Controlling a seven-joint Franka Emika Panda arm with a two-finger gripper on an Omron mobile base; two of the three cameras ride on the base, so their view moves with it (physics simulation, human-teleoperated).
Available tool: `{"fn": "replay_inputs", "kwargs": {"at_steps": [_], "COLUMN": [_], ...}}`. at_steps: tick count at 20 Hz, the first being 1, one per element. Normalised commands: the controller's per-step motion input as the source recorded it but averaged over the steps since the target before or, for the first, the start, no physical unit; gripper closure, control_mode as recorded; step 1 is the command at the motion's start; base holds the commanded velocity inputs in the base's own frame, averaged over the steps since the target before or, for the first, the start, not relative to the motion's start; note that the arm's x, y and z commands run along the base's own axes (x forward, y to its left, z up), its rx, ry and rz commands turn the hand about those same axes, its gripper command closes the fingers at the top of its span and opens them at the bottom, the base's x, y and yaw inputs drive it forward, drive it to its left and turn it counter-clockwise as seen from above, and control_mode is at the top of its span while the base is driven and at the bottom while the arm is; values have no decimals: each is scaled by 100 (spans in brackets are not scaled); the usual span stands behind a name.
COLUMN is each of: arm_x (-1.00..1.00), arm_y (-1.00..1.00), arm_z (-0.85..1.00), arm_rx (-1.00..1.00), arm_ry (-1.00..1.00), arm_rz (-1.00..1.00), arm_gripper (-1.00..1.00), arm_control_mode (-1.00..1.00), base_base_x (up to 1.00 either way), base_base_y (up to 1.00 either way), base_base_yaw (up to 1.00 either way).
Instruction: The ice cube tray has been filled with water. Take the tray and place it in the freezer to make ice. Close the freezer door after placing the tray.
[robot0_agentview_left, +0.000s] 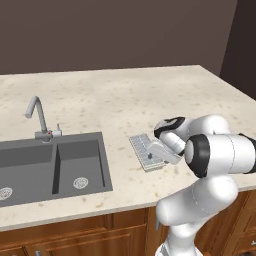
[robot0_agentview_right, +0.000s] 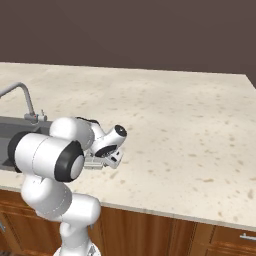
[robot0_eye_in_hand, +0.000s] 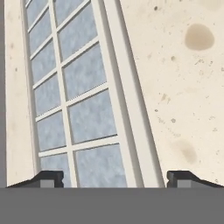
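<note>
One ice cube tray (robot0_agentview_left: 145, 151) lies flat on the speckled beige counter (robot0_agentview_left: 115, 105), directly under the gripper (robot0_eye_in_hand: 117, 178). In the hand view the tray (robot0_eye_in_hand: 78, 96) runs away from the fingertips in a long slanted strip, with two columns of bluish cells in sight. One dark fingertip (robot0_eye_in_hand: 48, 178) sits over the cells and the other fingertip (robot0_eye_in_hand: 186, 178) sits over bare counter, so the pair straddles the tray's long pale rim. The fingers stand wide apart with nothing between them; whether they touch the tray cannot be told.

In the left base view the hand covers the tray's near right corner, and the rest of the tray reaches out to the hand's left and away. One sink (robot0_agentview_left: 30, 165) with two basins lies well to the left of the gripper, and a single faucet (robot0_agentview_left: 39, 116) stands behind it, with one small red-marked lever at its foot. A clear stretch of counter separates the tray from the sink's edge.

Beyond and to the right of the gripper, the counter (robot0_agentview_right: 190, 125) spreads wide and bare out to its far edge against the dark wall (robot0_agentview_right: 130, 30). The front edge of the counter runs close behind the hand, above the brown wooden cabinets (robot0_agentview_right: 150, 230). In the right base view the arm's own elbow hides most of the tray.
</note>
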Motion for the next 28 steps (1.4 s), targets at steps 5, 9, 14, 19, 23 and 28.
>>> {"fn": "replay_inputs", "kwargs": {"at_steps": [5,9,14,19,23,28], "arm_x": [-15,-21,-26,-22,-23,-36], "arm_y": [2,3,0,0,0,0], "arm_z": [3,29,59,71,85,79], "arm_rx": [0,1,13,21,26,21], "arm_ry": [0,-2,-5,-5,0,0], "arm_rz": [5,3,1,0,0,0], "arm_gripper": [100,100,100,100,100,100], "arm_control_mode": [-100,-100,-100,-100,-100,-100], "base_base_x": [0,0,0,0,0,0], "base_base_y": [0,0,0,0,0,0], "base_base_yaw": [0,0,0,0,0,0]}}
